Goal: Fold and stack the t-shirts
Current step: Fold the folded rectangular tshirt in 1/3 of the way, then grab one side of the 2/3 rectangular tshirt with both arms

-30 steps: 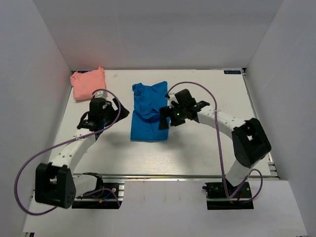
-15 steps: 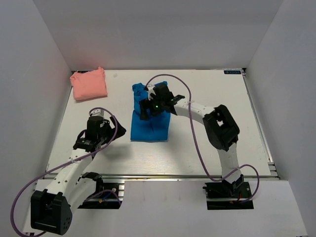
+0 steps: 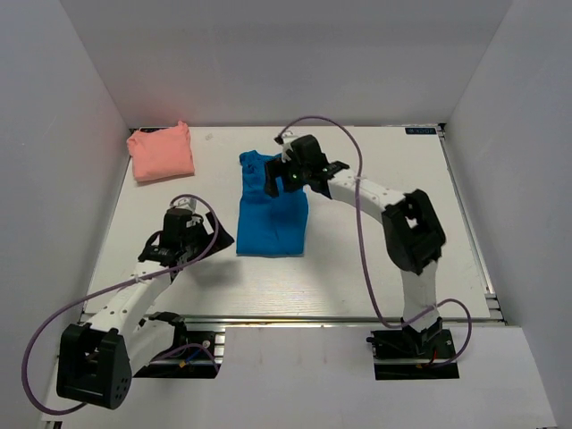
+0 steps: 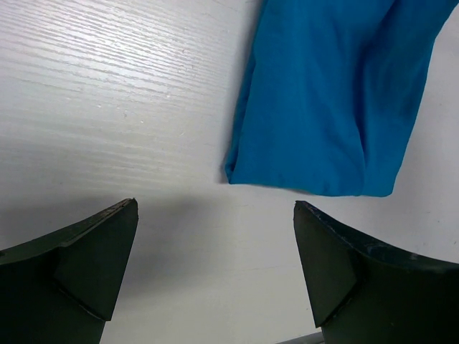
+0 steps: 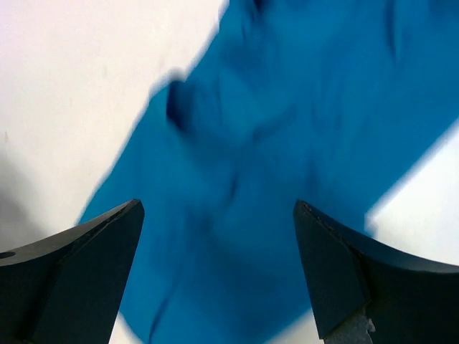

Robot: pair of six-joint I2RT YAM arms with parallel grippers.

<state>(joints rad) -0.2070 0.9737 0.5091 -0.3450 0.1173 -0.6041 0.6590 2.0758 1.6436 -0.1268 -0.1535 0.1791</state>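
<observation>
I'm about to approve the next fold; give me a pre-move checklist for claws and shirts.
1. Right claw open: ok.
2. Left claw open: ok.
3. Right claw over blue shirt's far end: ok.
4. Left claw over blue shirt: not ok, over bare table beside its near corner.
5. Pink shirt folded, apart from the blue one: ok.
6. Right claw touching the shirt: no, still above it.

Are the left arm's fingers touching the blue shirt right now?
Apart. The left wrist view shows a strip of table between the left fingers and the blue shirt's near edge.
</observation>
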